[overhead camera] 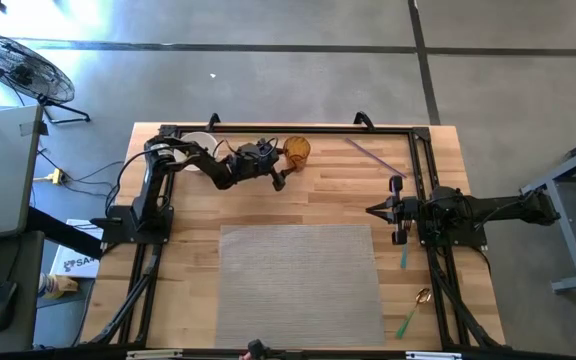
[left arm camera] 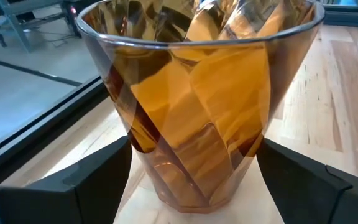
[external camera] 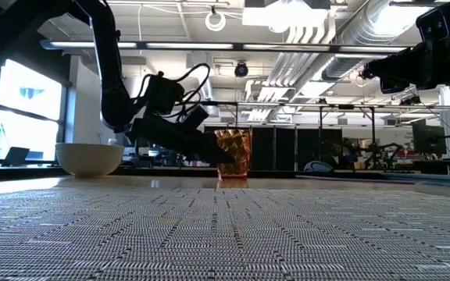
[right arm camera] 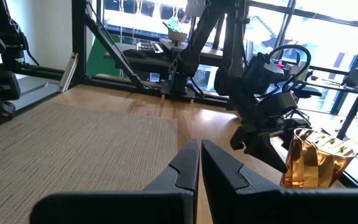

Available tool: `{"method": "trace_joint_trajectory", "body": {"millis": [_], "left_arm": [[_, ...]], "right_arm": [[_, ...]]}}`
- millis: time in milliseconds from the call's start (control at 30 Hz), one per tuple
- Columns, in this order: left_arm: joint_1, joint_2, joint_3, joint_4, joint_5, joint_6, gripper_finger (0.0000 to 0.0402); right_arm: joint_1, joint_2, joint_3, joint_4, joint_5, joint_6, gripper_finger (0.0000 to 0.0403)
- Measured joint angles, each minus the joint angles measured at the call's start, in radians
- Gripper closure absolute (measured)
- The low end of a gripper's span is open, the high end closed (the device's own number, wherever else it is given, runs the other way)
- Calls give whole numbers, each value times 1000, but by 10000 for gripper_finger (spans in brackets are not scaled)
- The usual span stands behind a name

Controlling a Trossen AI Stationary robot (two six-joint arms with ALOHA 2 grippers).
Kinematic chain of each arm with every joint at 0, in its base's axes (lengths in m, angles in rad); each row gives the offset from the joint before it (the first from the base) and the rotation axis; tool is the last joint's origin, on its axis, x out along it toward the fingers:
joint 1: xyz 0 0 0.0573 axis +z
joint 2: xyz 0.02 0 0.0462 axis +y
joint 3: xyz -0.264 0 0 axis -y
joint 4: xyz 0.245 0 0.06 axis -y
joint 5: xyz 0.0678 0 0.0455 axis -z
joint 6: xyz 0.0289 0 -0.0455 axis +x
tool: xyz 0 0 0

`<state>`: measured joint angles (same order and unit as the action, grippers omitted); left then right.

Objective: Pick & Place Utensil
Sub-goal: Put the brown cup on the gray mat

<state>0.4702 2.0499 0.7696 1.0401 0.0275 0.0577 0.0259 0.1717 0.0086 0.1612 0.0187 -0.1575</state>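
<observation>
An amber faceted glass cup (overhead camera: 297, 150) stands upright on its base near the table's far edge. It also shows in the low view (external camera: 233, 154). My left gripper (overhead camera: 284, 166) is open and low at the cup. In the left wrist view (left arm camera: 191, 180) its fingers stand on either side of the cup's lower half (left arm camera: 194, 143). Utensils lie by the table's right edge: a purple one (overhead camera: 372, 155), a teal one (overhead camera: 404, 258) and a gold spoon (overhead camera: 423, 296) with a green handle (overhead camera: 405, 322). My right gripper (overhead camera: 372, 210) waits shut above the table's right side, touching nothing. My left gripper has one finger (left arm camera: 98, 177) and the other (left arm camera: 303, 180) close against opposite sides of the cup's lower wall (left arm camera: 142, 149), coming in level from the table's left. I cannot tell whether they touch it. The cup stands upright on the table.
A white bowl (overhead camera: 196, 143) sits at the far left, behind my left arm. A woven grey placemat (overhead camera: 298, 285) covers the table's near middle. A black frame (overhead camera: 420, 170) runs around the table's edges.
</observation>
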Motion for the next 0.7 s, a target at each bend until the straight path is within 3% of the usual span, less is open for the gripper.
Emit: {"method": "trace_joint_trajectory", "body": {"millis": [267, 400, 700], "left_arm": [[-8, 1, -1, -17, 3, -12, 29], [-30, 1, -1, -11, -46, -18, 5], [-32, 1, 15, 22, -12, -13, 4]], "right_arm": [[0, 0, 0, 0, 0, 0, 391], [0, 0, 0, 0, 0, 0, 391], [0, 0, 0, 0, 0, 0, 391]]}}
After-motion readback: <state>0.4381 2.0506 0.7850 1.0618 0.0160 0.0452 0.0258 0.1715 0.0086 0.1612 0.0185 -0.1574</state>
